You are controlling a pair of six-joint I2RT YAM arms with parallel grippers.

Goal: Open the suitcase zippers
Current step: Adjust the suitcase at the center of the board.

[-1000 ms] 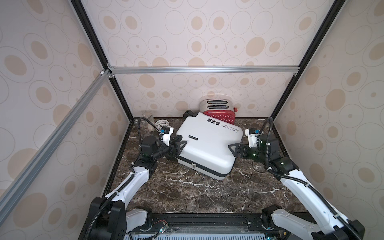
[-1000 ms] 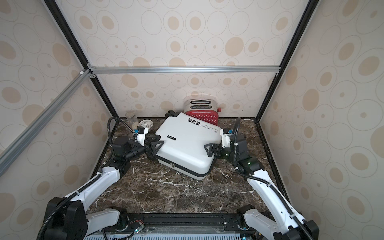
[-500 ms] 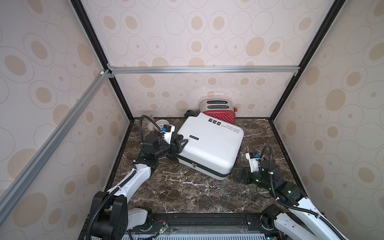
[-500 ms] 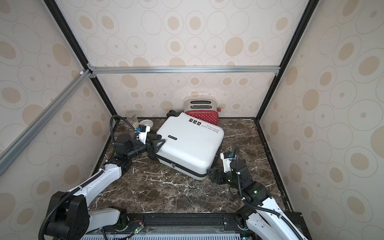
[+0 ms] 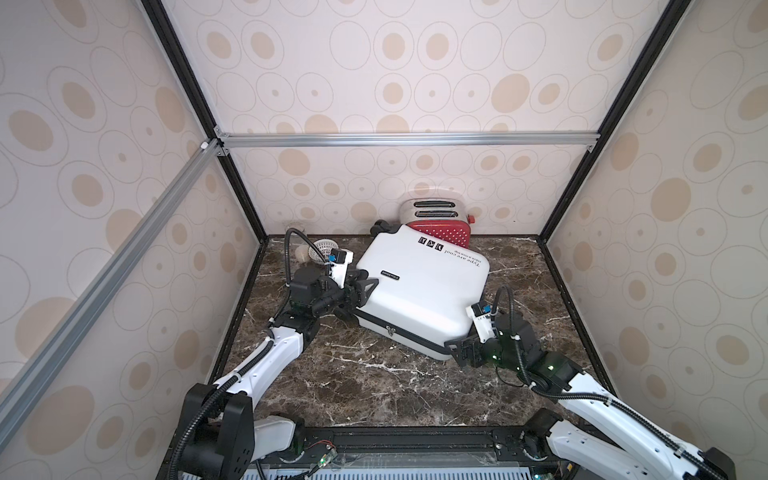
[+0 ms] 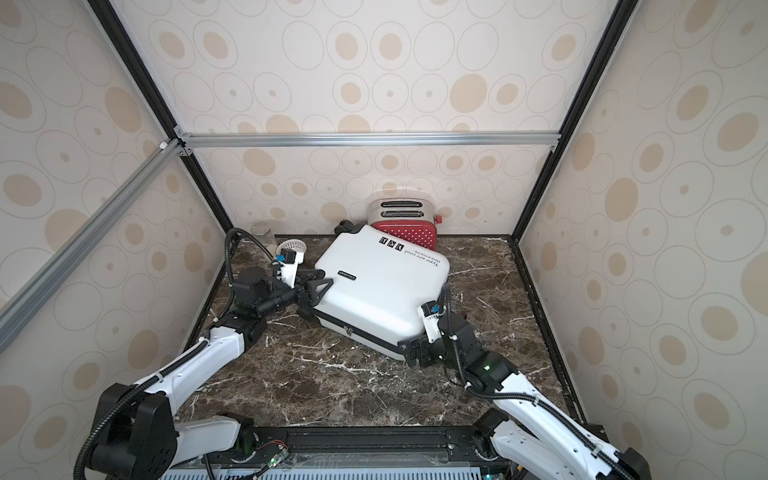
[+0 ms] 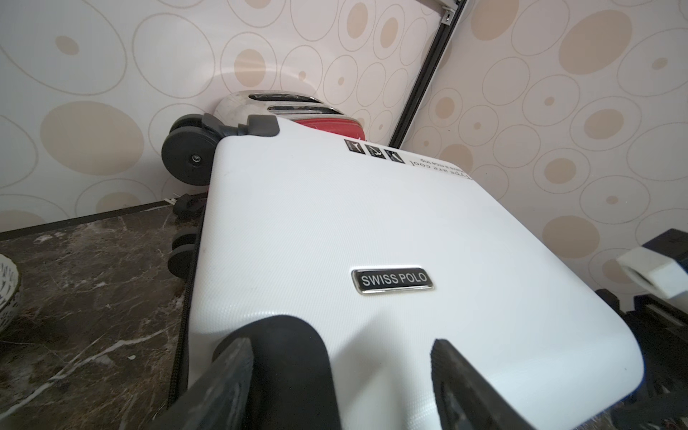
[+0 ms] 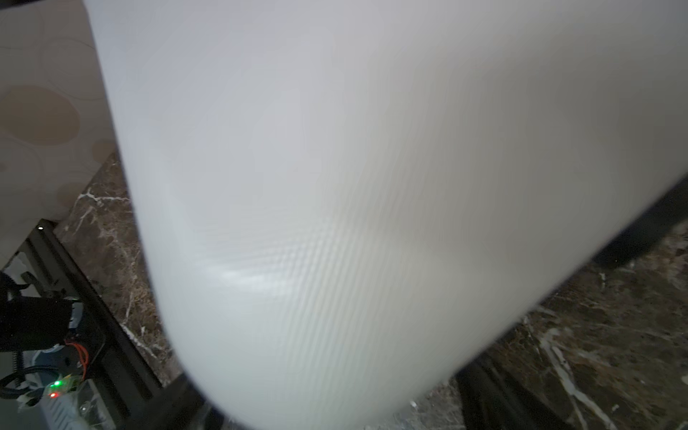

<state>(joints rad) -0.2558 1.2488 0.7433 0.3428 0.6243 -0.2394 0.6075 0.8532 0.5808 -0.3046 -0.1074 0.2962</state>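
Observation:
The white suitcase lies flat and skewed on the marble floor, wheels along its left side. The black zippers run along its near side, with a silvery pull hanging there. My left gripper is open, its fingers straddling the case's left corner beside a black rounded part. The right gripper is open round the near right corner, where the blurred shell fills the right wrist view.
A red polka-dot toaster stands against the back wall, touching the case's far end. A small white basket and a glass jar sit in the back left corner. Patterned walls close in both sides.
My right arm has swung from the suitcase's right side down to its near right corner. The left arm and the suitcase have hardly moved.

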